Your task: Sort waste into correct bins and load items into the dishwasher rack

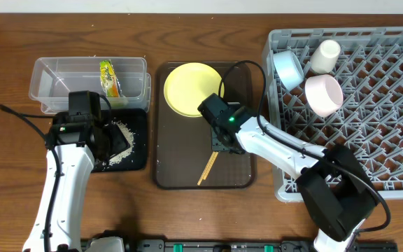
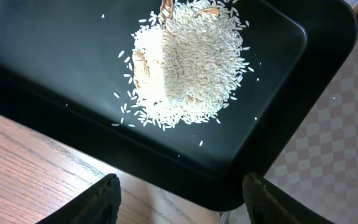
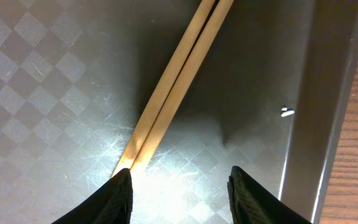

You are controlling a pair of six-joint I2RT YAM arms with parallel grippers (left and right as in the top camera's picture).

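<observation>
White rice crumbs (image 2: pixel 185 62) lie heaped in the black tray (image 2: pixel 55 56). My left gripper (image 2: pixel 179 199) hangs open over that tray's near corner, holding nothing. The green-and-yellow wrapper (image 1: pixel 109 78) rests in the clear tub (image 1: pixel 61 73). Two chopsticks (image 3: pixel 173 93) lie side by side on the brown serving tray (image 3: pixel 42 81). My right gripper (image 3: pixel 179 193) is open just above them, its left finger (image 3: pixel 114 199) at their far end. The yellow plate (image 1: pixel 193 89) sits at the tray's far end. The blue bowl (image 1: pixel 287 68), white cup (image 1: pixel 325 56) and pink bowl (image 1: pixel 324 94) are in the grey rack (image 1: pixel 369 133).
One stray rice grain (image 3: pixel 286 112) lies on the serving tray near its raised right rim. The rack stands close against the serving tray's right side. The clear tub borders the black tray at the back. Cables trail from both arms over the table.
</observation>
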